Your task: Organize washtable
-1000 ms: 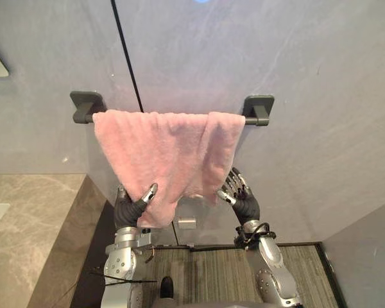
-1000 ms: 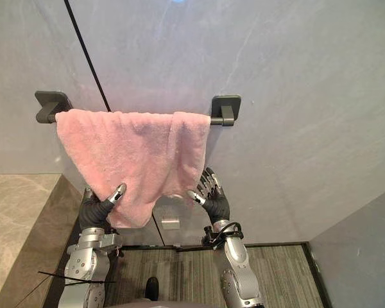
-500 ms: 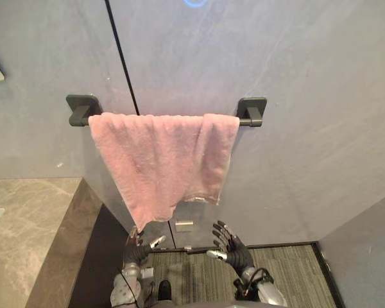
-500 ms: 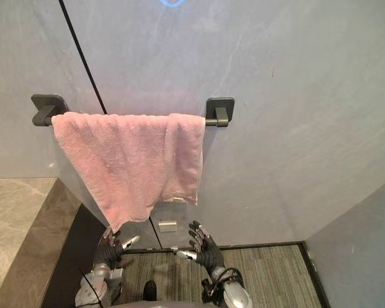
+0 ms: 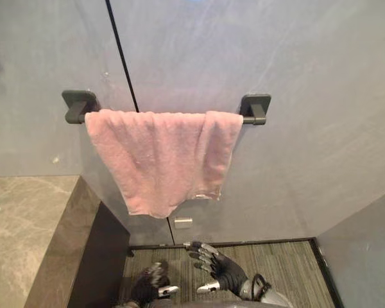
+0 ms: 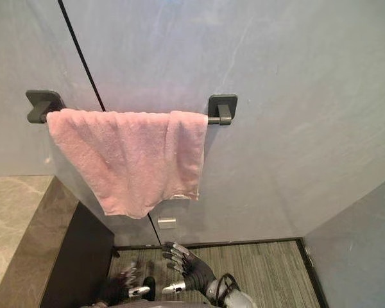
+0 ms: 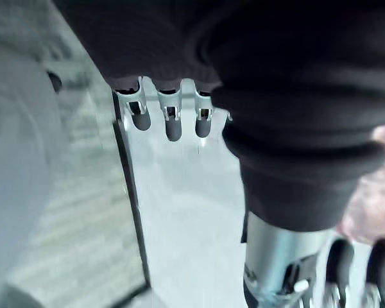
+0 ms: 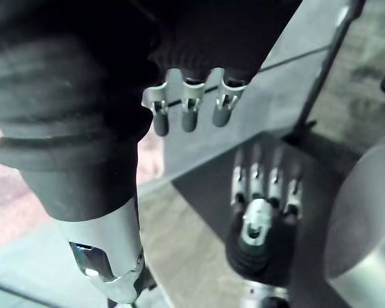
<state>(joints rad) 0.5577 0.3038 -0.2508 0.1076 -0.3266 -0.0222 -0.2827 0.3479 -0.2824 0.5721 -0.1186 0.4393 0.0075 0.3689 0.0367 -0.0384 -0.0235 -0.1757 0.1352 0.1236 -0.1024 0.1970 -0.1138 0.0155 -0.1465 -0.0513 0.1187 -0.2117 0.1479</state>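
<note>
A pink towel [image 5: 160, 154] hangs draped over a dark towel bar [image 5: 255, 108] on the grey wall, its lower edge uneven and longer toward the left. Nothing touches it. Both hands are far below it, near the floor. My right hand [image 5: 221, 273] is open with its fingers spread and holds nothing. My left hand [image 5: 151, 289] is beside it, blurred, and also shows in the right wrist view [image 8: 263, 218] with straight fingers and nothing in it. A strip of pink towel [image 7: 372, 192] shows in the left wrist view.
A marble countertop [image 5: 25, 237] with a dark side panel [image 5: 106, 256] stands at the left. A small white plate [image 5: 183, 222] sits low on the wall under the towel. Striped flooring [image 5: 282, 263] lies below, and a grey partition [image 5: 366, 250] closes the right side.
Both hands have let go of the towel's lower edge and dropped toward the floor. The towel now hangs free on the bar. The camera has shifted slightly.
</note>
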